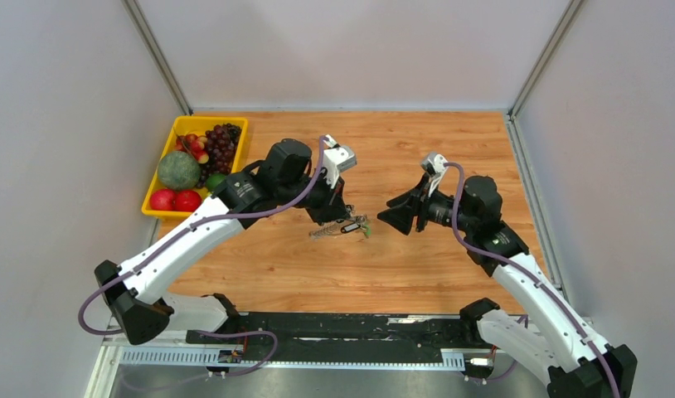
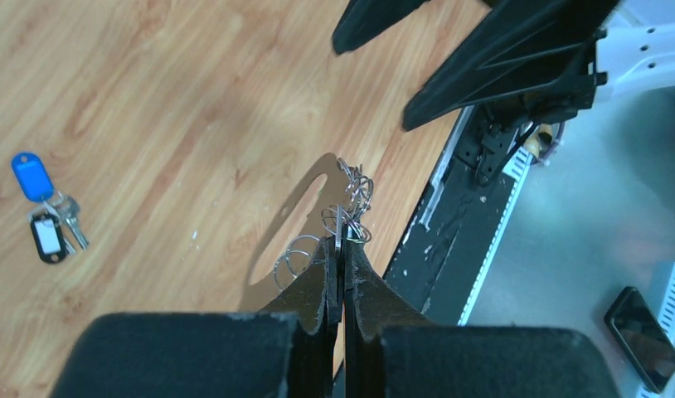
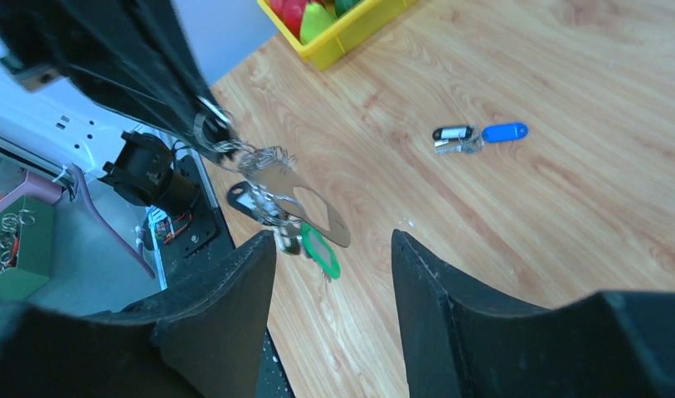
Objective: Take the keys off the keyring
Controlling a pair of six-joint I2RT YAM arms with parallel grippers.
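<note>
From above, the left jaws hang over the middle of the wooden counter, pinched shut on the keyring, which dangles clear of the wood. The right jaws face it from just beside, spread wide and holding nothing. A yellow tray of fruit sits at the far left, well apart.

The left wrist camera shows its own jaws pressed tight on one silvery loop, with more loops bunched above the tips. Two keys lie loose on the counter off to the left – one blue-headed, one black-and-white, touching each other. The right arm's black fingers cross the top of the picture.

From the right wrist, the ring hangs in the gap between the parted jaws – green tag lowest, a flat metal plate and a black-and-white key above it. The loose pair lies beyond.
</note>
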